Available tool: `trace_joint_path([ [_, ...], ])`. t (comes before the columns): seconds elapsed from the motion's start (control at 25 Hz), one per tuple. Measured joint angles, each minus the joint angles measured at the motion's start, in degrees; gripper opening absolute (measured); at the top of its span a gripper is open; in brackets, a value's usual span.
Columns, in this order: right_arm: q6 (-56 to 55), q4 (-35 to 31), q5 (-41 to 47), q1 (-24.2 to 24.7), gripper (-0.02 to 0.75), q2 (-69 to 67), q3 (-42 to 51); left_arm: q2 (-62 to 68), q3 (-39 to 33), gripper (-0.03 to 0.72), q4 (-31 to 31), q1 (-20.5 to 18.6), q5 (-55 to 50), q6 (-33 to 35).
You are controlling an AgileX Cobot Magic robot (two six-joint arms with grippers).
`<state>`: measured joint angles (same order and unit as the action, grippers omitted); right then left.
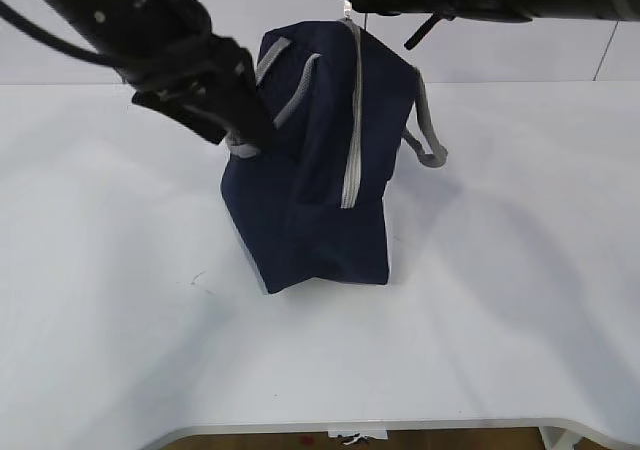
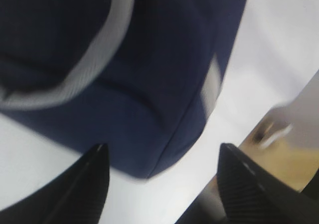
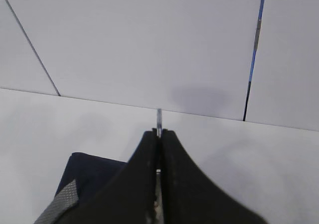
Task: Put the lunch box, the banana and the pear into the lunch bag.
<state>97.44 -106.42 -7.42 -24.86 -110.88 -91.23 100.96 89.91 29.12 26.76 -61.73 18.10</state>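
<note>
Wrist views: right claw (image 3: 159,134) pinches the ring pull (image 3: 159,118), seemingly; left claw (image 2: 162,157) gapes empty beside the lunch bag (image 1: 320,170). Keep the pull taut.

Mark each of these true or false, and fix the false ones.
1. The lunch bag lies flat with its zipper open. False: it is lifted by one end, zipper closed.
2. The right pincer is shut on the metal ring pull. True.
3. The left pincer clamps a grey handle. False: its jaws stand apart.
4. No banana or pear shows on the table. True.
</note>
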Motion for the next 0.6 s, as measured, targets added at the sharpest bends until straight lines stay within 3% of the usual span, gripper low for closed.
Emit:
trace_joint_path([
  [0.12, 0.0, 0.08, 1.18, 0.0, 0.001, 0.0, 0.0, 0.0, 0.78, 0.505, 6.45, 0.12, 4.91, -1.78],
  [0.28, 0.0, 0.21, 2.13, 0.0, 0.001, 0.0, 0.0, 1.26, 0.82, 0.477, 10.03, 1.01, 9.98, -2.21],
  [0.6, 0.0, 0.21, 2.36, 0.0, 0.001, 0.0, 0.0, 4.25, 0.96, 0.47, 10.44, 3.96, 19.34, -2.44],
])
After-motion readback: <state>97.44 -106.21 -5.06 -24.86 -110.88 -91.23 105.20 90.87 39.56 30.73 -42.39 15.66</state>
